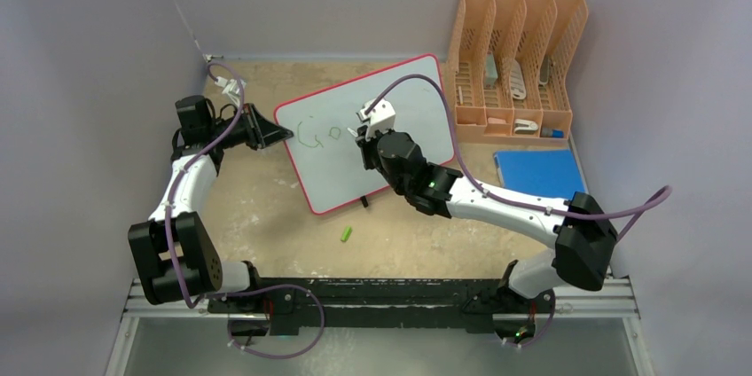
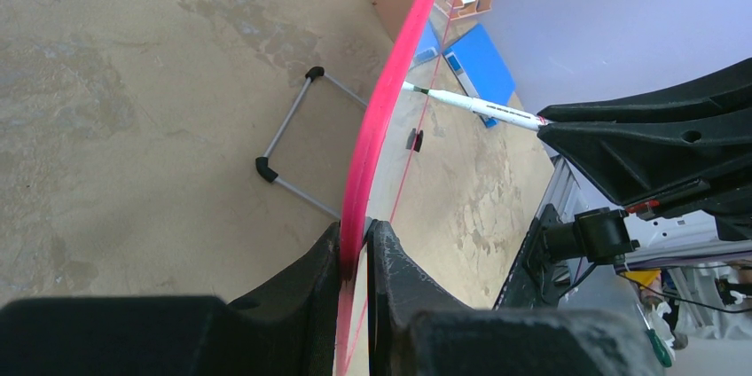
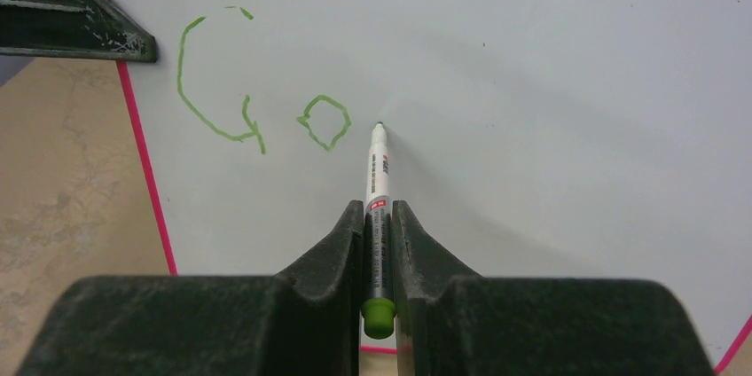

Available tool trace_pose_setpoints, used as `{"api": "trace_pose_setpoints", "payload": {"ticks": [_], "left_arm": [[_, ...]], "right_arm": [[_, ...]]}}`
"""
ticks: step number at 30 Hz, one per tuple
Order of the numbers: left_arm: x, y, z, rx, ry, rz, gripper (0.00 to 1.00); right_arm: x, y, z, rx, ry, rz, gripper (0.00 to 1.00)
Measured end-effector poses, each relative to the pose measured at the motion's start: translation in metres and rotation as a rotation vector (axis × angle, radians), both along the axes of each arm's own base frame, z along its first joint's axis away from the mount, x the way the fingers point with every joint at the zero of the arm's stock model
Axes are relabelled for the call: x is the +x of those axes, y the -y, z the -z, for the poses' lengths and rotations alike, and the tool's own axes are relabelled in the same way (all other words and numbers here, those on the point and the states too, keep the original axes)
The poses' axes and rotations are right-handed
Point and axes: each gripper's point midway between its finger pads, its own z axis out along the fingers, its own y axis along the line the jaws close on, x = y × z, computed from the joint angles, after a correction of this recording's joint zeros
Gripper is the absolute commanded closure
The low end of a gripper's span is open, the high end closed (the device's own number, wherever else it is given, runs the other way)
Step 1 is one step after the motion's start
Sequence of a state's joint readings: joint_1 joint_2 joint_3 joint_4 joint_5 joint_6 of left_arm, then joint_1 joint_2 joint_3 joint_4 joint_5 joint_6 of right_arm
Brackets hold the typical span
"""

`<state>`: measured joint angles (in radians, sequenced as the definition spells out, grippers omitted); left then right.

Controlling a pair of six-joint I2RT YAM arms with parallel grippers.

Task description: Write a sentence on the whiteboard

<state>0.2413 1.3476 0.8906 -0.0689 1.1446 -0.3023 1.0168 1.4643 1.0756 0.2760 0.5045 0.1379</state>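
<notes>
— So, the right gripper [image 3: 378, 212]?
— Squeezing the marker [image 3: 378, 172], tip on the whiteboard [image 1: 337, 176], arm stretched across.
— And the left gripper [image 2: 355, 238]?
— Pinching the board's red edge.
— The board?
— Middle of the table [image 1: 266, 216], turned slantwise, green letters [image 3: 253, 128] "Go" near its left edge.

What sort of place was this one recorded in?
Probably a lab robot test cell, not an office: plain grey walls box in a worn table, a rail at its near edge carries the left arm and right arm, and the whiteboard and orange organiser look like props.
</notes>
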Motion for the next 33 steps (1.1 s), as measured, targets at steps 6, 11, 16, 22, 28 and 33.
{"api": "trace_pose_setpoints", "payload": {"ticks": [6,11,16,22,28,33], "left_arm": [[0.0000,0.0000,0.0000,0.000,0.000,0.000,1.00],[0.0000,0.0000,0.0000,0.000,-0.001,0.000,1.00],[0.0000,0.0000,0.0000,0.000,0.000,0.000,1.00],[0.0000,0.0000,0.0000,0.000,0.000,0.000,1.00],[0.0000,0.0001,0.0000,0.000,0.000,0.000,1.00],[0.0000,0.0001,0.0000,0.000,0.000,0.000,1.00]], "right_arm": [[0.0005,0.0002,-0.0002,0.001,0.001,0.003,1.00],[0.0014,0.0008,-0.0013,0.004,0.005,0.010,1.00],[0.0035,0.0037,-0.0020,0.003,0.010,0.028,1.00],[0.0054,0.0050,-0.0029,0.006,0.013,0.035,1.00],[0.0072,0.0069,-0.0031,0.006,0.013,0.043,1.00],[0.0075,0.0073,-0.0030,0.006,0.013,0.045,1.00]]}}
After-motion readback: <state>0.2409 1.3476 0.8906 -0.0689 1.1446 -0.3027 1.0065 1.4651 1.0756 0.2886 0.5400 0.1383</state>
